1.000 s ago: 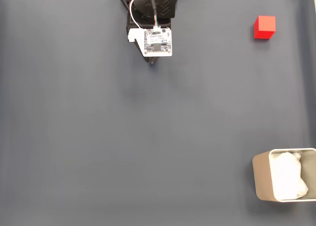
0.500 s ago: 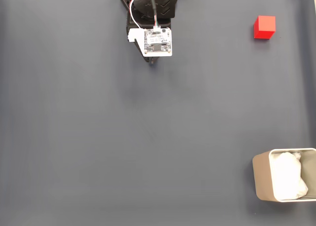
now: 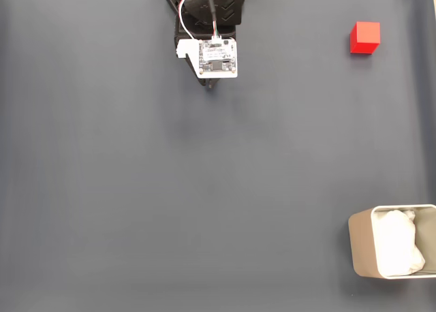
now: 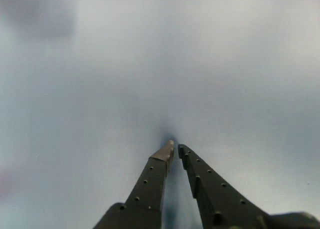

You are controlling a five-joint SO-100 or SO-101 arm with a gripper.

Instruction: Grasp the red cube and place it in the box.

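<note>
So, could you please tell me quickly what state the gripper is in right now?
Gripper: closed, its fingers nearly touching at the tips over the bare mat, holding nothing.

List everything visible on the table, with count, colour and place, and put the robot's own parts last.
red cube: one, bright red, upper right of the fixed view, alone on the mat.
box: one, beige with white paper-like lining, lower right corner of the fixed view, cut by the right edge.
mat: one, dark grey-blue, covers the table in the fixed view.
arm: one, black with a white circuit board and wires on top, top centre of the fixed view.
tool: one, black, two fingers nearly together with nothing between them, pointing at bare mat in the wrist view.
</note>
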